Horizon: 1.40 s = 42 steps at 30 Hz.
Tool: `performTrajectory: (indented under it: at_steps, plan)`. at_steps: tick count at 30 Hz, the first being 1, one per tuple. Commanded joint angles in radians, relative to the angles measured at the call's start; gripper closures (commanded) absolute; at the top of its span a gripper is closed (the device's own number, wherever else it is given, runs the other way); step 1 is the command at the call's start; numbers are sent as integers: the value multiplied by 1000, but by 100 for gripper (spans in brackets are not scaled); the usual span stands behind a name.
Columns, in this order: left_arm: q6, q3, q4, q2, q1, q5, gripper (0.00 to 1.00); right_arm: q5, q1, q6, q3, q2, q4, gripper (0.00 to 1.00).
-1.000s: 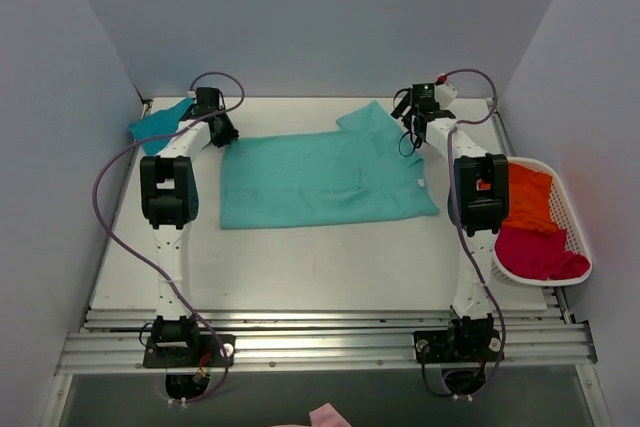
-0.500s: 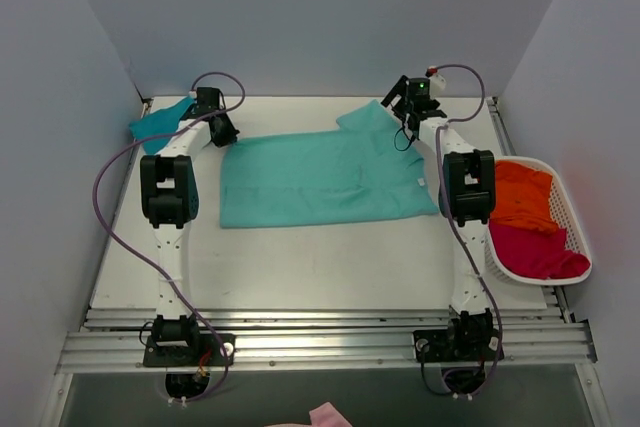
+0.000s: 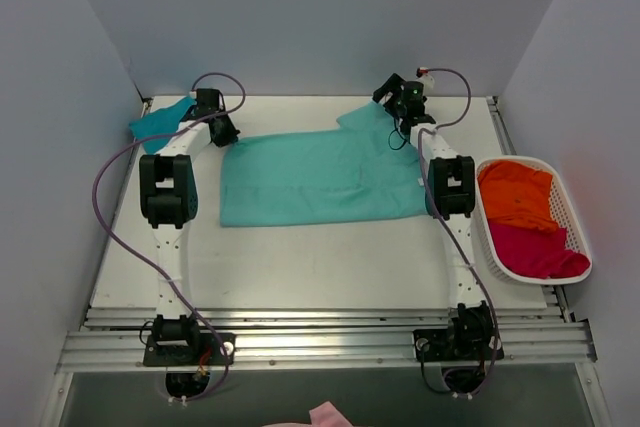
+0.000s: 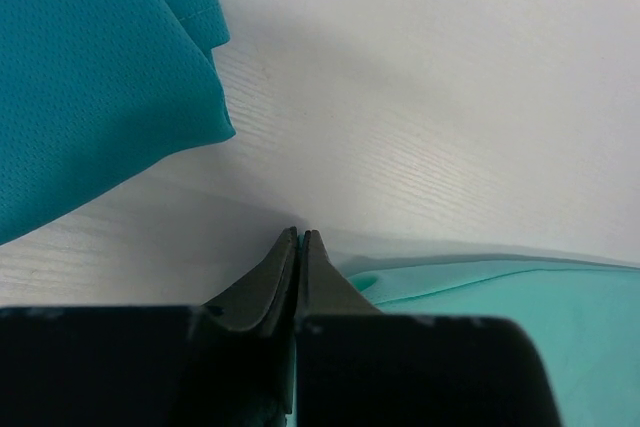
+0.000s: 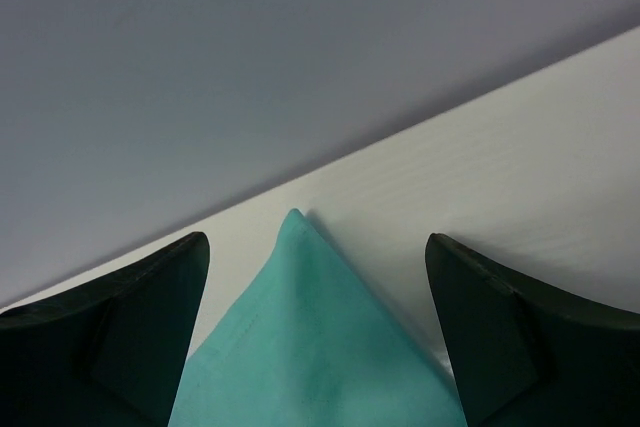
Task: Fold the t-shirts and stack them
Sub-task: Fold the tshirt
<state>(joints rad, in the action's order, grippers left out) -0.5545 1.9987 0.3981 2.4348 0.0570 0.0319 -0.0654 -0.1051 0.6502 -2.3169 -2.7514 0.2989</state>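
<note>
My left gripper (image 3: pixel 226 134) is closed: in the wrist view its two fingers (image 4: pixel 270 282) meet at the tips with no gap. The near corner of the mint-green t-shirt (image 3: pixel 320 177) lies just beside them on the right and looks to run under them. I cannot tell whether any cloth is actually caught. Up and to the left of those tips sits the darker teal t-shirt (image 4: pixel 90 77), bunched and apart from the fingers, with bare table (image 4: pixel 420 97) between them.

My right gripper (image 3: pixel 391 95) stands wide open. The pointed tip of the mint shirt's sleeve lies between its fingers (image 5: pixel 115 332), touching neither, and the point aims straight ahead of the gripper toward the back wall (image 5: pixel 250 47).

From above, the mint shirt lies flat with its long axis running from one gripper across to the other. Its left end is at my left gripper, and the sleeve juts out from the far right corner toward my right gripper. A small white label (image 3: pixel 421 183) shows on the right end, on the near side of the right gripper.

To the right of and nearer than the right gripper is a white basket (image 3: pixel 578 237) holding an orange shirt (image 3: pixel 515 197) and a magenta shirt (image 3: pixel 535 252).
</note>
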Motion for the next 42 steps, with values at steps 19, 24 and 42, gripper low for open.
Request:
performTrajectory:
  at_steps: [19, 24, 42]
  plan:
    - [16, -35, 1, -39, -3, 14, 98, 4, -54, -18, -49, -60, -26, 42]
    - [18, -43, -4, -45, -3, 16, 98, 30, -44, -32, -26, -39, -27, 73]
    - [19, -14, -27, -37, -14, 54, 98, 24, -19, -77, 51, 94, 9, 100]
